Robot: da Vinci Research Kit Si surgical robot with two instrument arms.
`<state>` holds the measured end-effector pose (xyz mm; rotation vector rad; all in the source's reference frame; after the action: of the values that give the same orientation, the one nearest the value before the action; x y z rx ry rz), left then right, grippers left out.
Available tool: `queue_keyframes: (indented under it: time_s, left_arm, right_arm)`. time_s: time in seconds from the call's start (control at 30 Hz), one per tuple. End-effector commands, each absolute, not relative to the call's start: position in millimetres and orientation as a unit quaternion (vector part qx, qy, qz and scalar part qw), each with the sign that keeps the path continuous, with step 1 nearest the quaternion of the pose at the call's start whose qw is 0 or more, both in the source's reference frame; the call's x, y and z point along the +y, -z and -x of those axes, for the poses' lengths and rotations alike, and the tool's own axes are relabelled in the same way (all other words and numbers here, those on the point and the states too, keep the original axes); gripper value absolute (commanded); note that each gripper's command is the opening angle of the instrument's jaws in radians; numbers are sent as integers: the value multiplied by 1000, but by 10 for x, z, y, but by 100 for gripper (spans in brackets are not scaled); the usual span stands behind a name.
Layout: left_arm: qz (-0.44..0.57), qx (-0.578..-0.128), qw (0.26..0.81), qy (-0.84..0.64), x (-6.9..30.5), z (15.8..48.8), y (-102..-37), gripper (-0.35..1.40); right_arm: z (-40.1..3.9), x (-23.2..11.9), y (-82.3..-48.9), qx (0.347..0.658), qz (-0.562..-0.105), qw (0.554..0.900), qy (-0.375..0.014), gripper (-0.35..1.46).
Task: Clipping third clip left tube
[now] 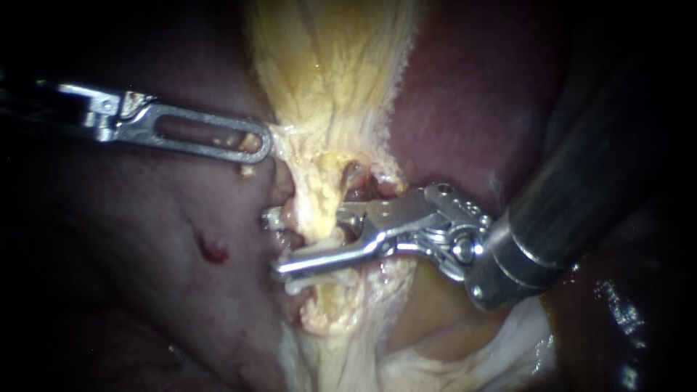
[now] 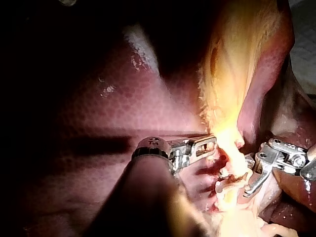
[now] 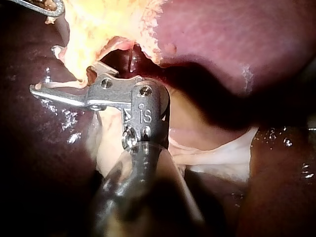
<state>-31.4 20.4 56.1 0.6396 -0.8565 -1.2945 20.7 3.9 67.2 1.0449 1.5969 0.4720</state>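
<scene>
The soft, slippery, easily torn tube [image 1: 318,238] lies between the spread pincer of my right instrument [image 1: 271,243], best taken squarely across its bared stretch, while my left instrument [image 1: 263,142] seems to hold its pincer clenched on the yellow fatty tissue [image 1: 327,87].

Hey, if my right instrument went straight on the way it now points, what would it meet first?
Most likely the yellowish tissue lying between the right instrument's open jaws, which would slide deeper into them. Beyond the jaw tips lies the liver, though the depth there is unclear.
</scene>
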Motion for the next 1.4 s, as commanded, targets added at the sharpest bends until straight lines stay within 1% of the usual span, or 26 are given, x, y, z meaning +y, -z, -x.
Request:
queue_keyframes:
  time_s: [0.03,0.4,0.9,0.97,1.07,1.1,1.17,1.2,1.23,1.27,1.3,1.4]
  left_arm:
    - [-284,-380,668,574,204,314,-561,-35]
    - [-284,-380,668,574,203,314,-561,-35]
    - [-284,-380,668,574,204,314,-562,-35]
    - [-284,-380,668,574,204,314,-562,-35]
    - [-284,-380,668,574,204,314,-561,-35]
    - [-283,-380,668,574,204,314,-561,-35]
    - [-284,-380,668,574,204,314,-561,-35]
    - [-284,-380,668,574,204,314,-561,-35]
    - [-283,-380,668,574,204,314,-561,-35]
    - [-283,-380,668,574,204,314,-562,-35]
    - [-283,-380,668,574,204,314,-562,-35]
    - [-283,-380,668,574,204,314,-562,-35]
  right_arm:
    - [-206,39,-672,676,-442,555,-201,45]
    - [-202,41,-676,675,-440,557,-203,28]
    - [-198,43,-680,674,-437,559,-206,-7]
    - [-198,44,-681,674,-436,559,-206,-13]
    - [-197,43,-681,674,-437,559,-207,-35]
    - [-197,43,-681,674,-437,559,-207,-35]
    - [-198,40,-683,674,-440,558,-201,-35]
    - [-198,39,-684,674,-445,557,-192,-35]
    - [-198,38,-685,675,-459,553,-168,-35]
    - [-198,38,-686,674,-477,547,-137,-35]
    - [-198,37,-687,670,-479,554,-124,-35]
    - [-199,35,-691,666,-475,562,-122,-35]
